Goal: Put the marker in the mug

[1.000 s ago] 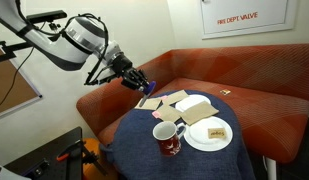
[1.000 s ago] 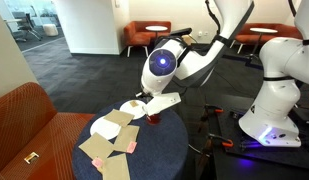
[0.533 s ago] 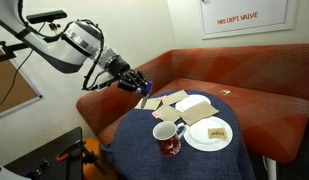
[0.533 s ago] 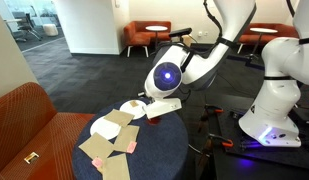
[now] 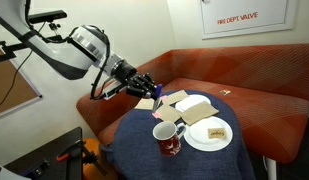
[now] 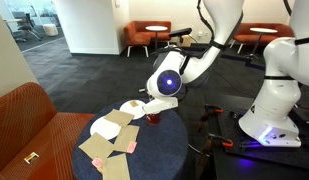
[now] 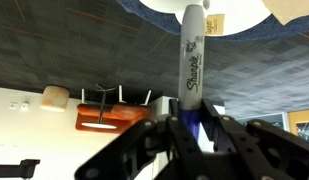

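In the wrist view my gripper (image 7: 187,135) is shut on the marker (image 7: 191,62), a pale Sharpie with a blue end that sits in the jaws. In an exterior view the gripper (image 5: 144,84) hovers above the far left edge of the round blue table (image 5: 134,140), left of and behind the dark red mug (image 5: 170,137). The mug stands upright near the table's front, white inside, handle to the right. In the exterior view from the opposite side the gripper (image 6: 146,105) is at the table's right edge and the mug (image 6: 152,117) is partly hidden behind the arm.
A white plate (image 5: 207,134) with a small brown item stands right of the mug. Tan paper pieces and envelopes (image 5: 190,104) lie at the table's back. A red-orange sofa (image 5: 254,85) curves behind the table. A white robot base (image 6: 269,105) stands nearby.
The arm has moved right toward the table with the marker held in the gripper. The mug and plate have not moved.
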